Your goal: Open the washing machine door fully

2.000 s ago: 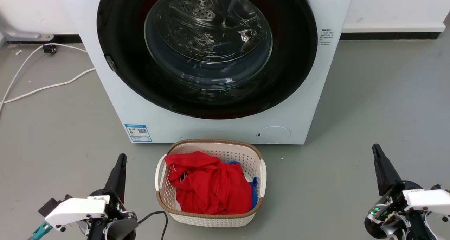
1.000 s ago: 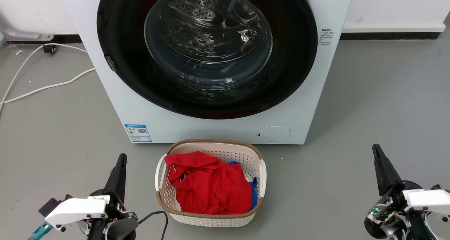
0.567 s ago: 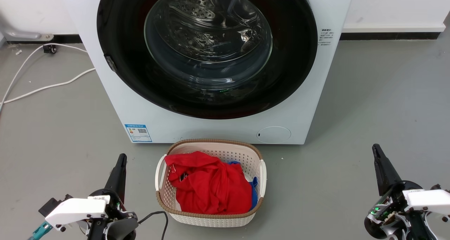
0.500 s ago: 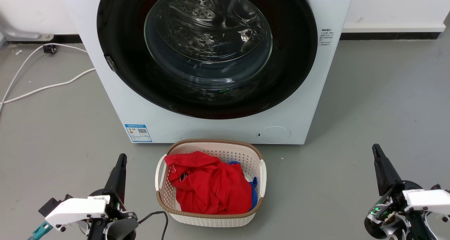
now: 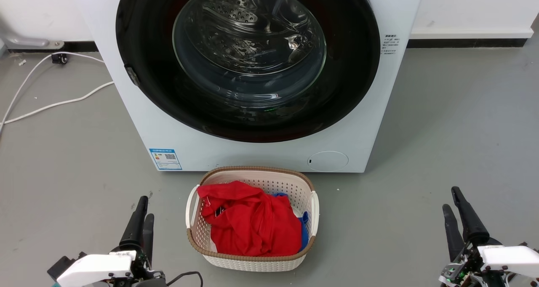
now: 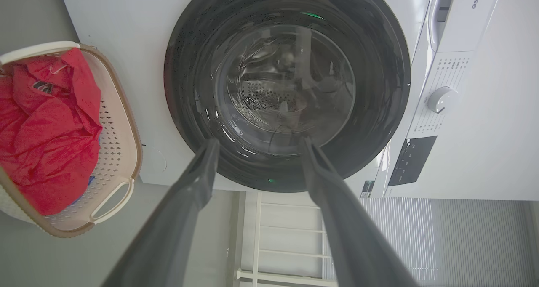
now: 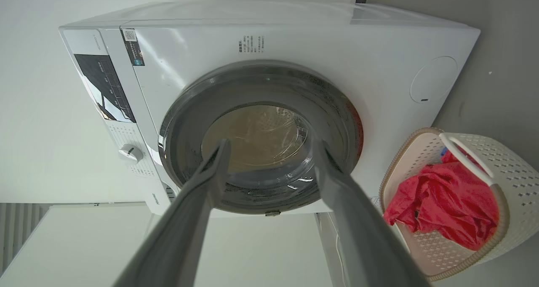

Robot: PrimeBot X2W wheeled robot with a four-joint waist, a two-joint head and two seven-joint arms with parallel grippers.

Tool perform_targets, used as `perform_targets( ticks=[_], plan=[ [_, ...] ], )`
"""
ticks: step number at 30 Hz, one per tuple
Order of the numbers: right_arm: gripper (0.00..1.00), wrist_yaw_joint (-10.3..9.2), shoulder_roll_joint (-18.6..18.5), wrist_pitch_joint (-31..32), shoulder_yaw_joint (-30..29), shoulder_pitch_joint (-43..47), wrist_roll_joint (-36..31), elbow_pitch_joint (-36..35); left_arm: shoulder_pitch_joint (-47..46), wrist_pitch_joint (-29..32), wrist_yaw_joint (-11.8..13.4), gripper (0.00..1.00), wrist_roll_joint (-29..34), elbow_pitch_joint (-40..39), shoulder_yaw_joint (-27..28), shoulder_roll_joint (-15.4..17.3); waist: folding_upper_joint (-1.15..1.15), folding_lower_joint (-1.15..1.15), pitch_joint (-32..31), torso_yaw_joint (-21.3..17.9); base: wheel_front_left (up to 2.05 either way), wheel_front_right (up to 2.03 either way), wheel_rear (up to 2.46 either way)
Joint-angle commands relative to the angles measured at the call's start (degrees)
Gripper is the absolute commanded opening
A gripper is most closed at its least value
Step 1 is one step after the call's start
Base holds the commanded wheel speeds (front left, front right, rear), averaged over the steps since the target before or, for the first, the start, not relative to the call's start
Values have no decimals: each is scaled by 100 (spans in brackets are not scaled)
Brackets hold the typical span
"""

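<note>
Bright even light; glare on door glass (wrist views edge-warped); fingers blurred

washing machine: white
washing machine door: black rim
basket: cream, perforated, brown-edged
cloth in basket: red, you'll see

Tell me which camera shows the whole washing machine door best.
The right wrist view: the washing machine door sits wholly in frame, though at a slant. The left wrist view faces it squarely but clips its edge; the head view cuts off its top.

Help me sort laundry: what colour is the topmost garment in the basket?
Bright red: the crumpled cloth garment shows clearest in the head view.
</note>
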Motion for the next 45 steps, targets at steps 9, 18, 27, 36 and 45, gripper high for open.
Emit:
perform_targets(
  ticks=[9, 18, 27, 36, 45],
  plan=[
    [100, 9, -19, -401, -108, 61, -1945, -757, 27, -391, 453, 100, 1773, -740, 8, 21, 0, 0, 17, 18, 0, 0, 0],
    [100, 10, -20, -612, 26, 186, -3436, -1245, 126, -603, 773, 100, 3138, -1060, -252, 33, 0, 0, 26, 36, 0, 0, 0],
    [100, 11, -21, -805, 185, 347, -4802, -1437, 224, -792, 1208, 100, 4261, -1118, -587, 227, 0, 0, 29, 44, 0, 0, 0],
    [100, 11, -22, -979, 151, 469, -5578, -1496, 267, -970, 1572, 100, 4958, -1207, -993, 458, 0, 0, 27, 53, 0, 0, 0],
    [100, 12, -24, -1188, 158, 628, -6385, -1647, 330, -1176, 1876, 100, 5688, -1365, -1415, 725, 0, 0, 13, 69, 0, 0, 0]
  ],
)
